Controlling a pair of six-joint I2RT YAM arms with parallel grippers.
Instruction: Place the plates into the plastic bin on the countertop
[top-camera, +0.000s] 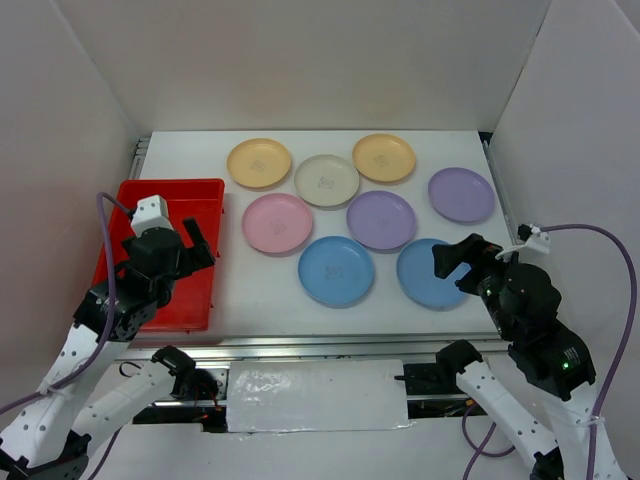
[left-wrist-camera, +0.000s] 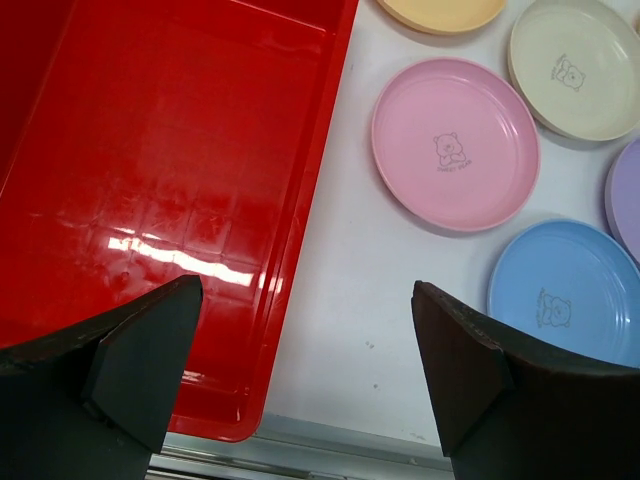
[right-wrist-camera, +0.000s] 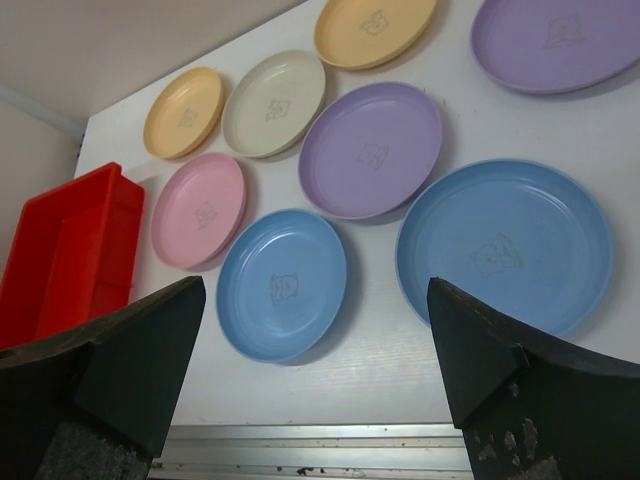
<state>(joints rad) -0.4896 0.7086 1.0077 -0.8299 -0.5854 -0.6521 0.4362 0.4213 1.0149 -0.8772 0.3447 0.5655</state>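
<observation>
Eight plates lie on the white countertop (top-camera: 260, 295): two orange-yellow (top-camera: 259, 162) (top-camera: 384, 157), cream (top-camera: 326, 180), pink (top-camera: 277, 222), two purple (top-camera: 381, 219) (top-camera: 461, 194), two blue (top-camera: 336, 270) (top-camera: 420, 280). The red plastic bin (top-camera: 190, 200) stands at the left and holds nothing. My left gripper (top-camera: 195, 245) is open and empty over the bin's right wall (left-wrist-camera: 300, 240), with the pink plate (left-wrist-camera: 455, 143) ahead to the right. My right gripper (top-camera: 458, 262) is open and empty above the near edge, between the blue plates (right-wrist-camera: 283, 285) (right-wrist-camera: 505, 245).
A metal rail (top-camera: 300, 345) runs along the countertop's near edge, and others run along its sides. White walls close in the left, back and right. A purple cable (top-camera: 590, 230) loops beside the right arm.
</observation>
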